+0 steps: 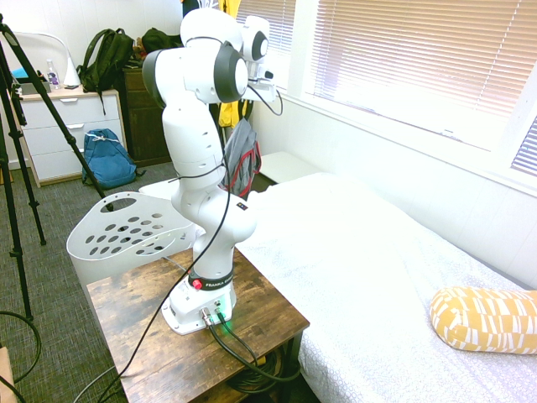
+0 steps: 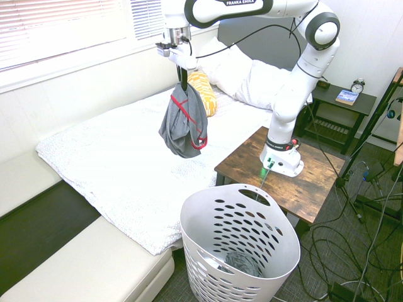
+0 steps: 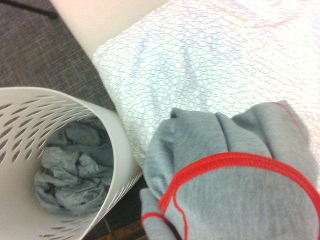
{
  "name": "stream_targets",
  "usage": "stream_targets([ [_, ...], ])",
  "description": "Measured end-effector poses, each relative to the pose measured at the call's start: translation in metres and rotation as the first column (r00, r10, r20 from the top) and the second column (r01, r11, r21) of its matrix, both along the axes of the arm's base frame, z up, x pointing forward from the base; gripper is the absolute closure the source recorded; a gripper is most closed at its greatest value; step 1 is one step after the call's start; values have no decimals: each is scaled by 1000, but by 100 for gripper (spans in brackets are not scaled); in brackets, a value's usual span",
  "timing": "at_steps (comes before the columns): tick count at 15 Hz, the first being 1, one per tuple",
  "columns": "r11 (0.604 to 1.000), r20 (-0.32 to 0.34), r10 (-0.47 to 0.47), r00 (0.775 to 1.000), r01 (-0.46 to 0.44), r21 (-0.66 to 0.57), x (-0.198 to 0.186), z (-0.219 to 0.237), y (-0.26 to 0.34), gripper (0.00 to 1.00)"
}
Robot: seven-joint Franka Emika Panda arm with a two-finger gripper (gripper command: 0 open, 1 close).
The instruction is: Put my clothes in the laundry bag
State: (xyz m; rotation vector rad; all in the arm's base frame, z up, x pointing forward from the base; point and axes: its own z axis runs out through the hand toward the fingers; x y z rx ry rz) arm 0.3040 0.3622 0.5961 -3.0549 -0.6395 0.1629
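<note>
A small grey garment with red edging (image 2: pixel 184 123) hangs in the air over the bed's edge, and my gripper (image 2: pixel 182 80) is shut on its top. It also shows partly behind the arm in the first exterior view (image 1: pixel 242 159) and close up in the wrist view (image 3: pixel 235 185). The laundry bag, a white plastic basket with oval holes (image 2: pixel 267 251), stands on the floor beside the bed's corner, below the hanging garment and off to one side of it. In the wrist view the basket (image 3: pixel 20 115) holds more grey fabric (image 3: pixel 75 167) at its bottom.
A white bed (image 2: pixel 119 163) lies under the garment, with a yellow patterned pillow (image 1: pixel 487 317) and white pillows (image 2: pixel 249 78). The arm stands on a wooden side table (image 2: pixel 315 182) next to the basket. A blue backpack (image 1: pixel 107 157) leans on a white dresser (image 1: pixel 63 134).
</note>
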Motion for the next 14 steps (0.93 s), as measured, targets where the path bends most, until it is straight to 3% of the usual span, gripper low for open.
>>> stream_targets([
  [2, 993, -16, 116, 993, -115, 13, -25, 11, 44, 100],
  [4, 990, -57, 136, 989, -133, 50, -37, 4, 92, 100],
  [6, 983, -147, 176, 973, -165, 82, -45, -17, 138, 100],
  [7, 974, -199, 220, 955, -203, 104, -54, -23, 158, 100],
  [10, 927, -333, 373, 866, -331, 178, -87, -15, 168, 100],
  [14, 804, -414, 593, 691, -529, 269, -116, 5, 141, 100],
])
